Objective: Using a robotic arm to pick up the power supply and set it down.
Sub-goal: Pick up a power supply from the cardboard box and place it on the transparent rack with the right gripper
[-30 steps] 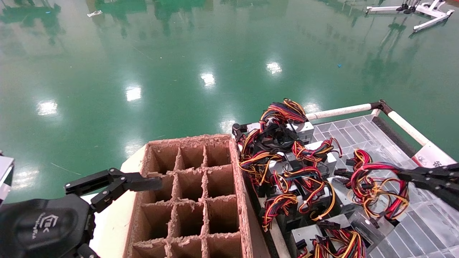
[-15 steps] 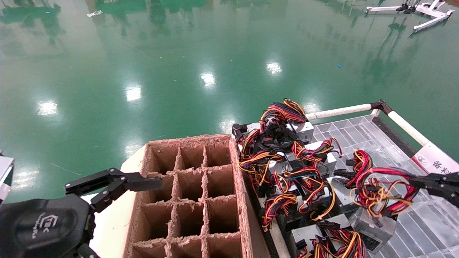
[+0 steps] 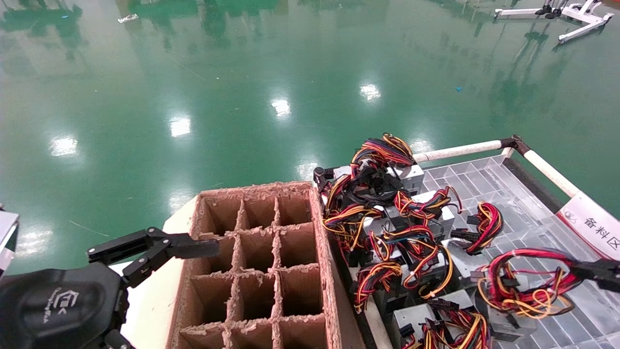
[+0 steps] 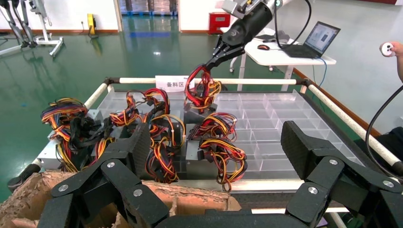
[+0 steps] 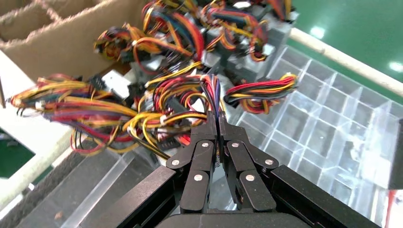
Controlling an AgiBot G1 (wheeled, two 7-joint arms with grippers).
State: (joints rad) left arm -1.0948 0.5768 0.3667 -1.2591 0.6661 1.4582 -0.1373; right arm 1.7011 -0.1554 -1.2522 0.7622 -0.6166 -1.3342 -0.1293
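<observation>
Head view shows the black two-finger right gripper [image 3: 579,269] clamped on the looped red, yellow and black wire bundle [image 3: 525,286] of a small silver-grey metal power supply [image 3: 506,322], which hangs over the clear plastic compartment tray [image 3: 489,182], near the other supplies. Beside the brown cardboard divider box [image 3: 261,271], the black left gripper [image 3: 206,248] hovers, fingers apart.

The divided carton [image 3: 261,261] sits left of the tray [image 3: 533,213]; power supplies [image 3: 387,228] crowd the tray's left side, apparently touching the carton.
</observation>
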